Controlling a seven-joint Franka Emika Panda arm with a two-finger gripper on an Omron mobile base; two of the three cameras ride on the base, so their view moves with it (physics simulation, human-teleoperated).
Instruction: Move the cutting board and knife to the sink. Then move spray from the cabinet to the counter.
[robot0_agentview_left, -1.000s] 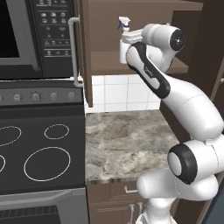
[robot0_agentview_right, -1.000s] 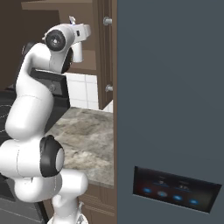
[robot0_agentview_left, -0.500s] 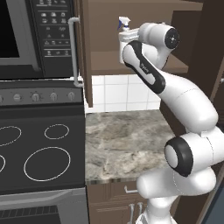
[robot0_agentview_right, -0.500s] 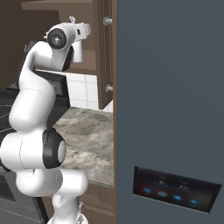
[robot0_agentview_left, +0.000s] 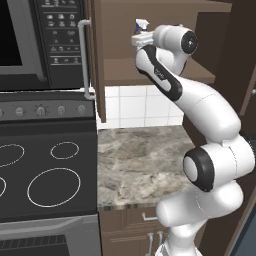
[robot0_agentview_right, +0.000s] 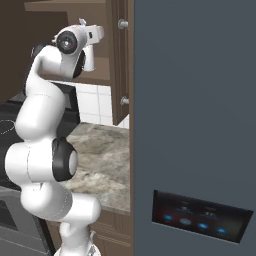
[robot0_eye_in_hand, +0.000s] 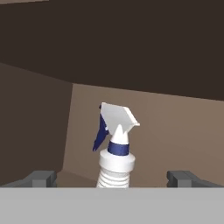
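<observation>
The arm is raised into the open cabinet (robot0_agentview_left: 165, 70), and the gripper (robot0_eye_in_hand: 114, 180) is levelled at the spray (robot0_eye_in_hand: 114, 144), which stands upright on the cabinet's shelf against the lighter brown back wall. In the hand view the bottle's neck is seen centred between the two fingers (robot0_eye_in_hand: 41, 178), which are spread wide, one on each side and well apart from the plastic; nothing is held. This placement is judged to be a pre-grasp alignment: with the bottle bracketed evenly, a straight advance followed by closing would catch the neck or body without tipping it. The trigger nozzle is turned to the left of the hand view, so the fingers are set across the narrower round section rather than across the nozzle. In the left base view the white nozzle (robot0_agentview_left: 141, 26) is seen just above the wrist. The countertop (robot0_agentview_left: 140, 160) below is the intended landing place for the bottle, judged to be reachable by lowering the arm.
</observation>
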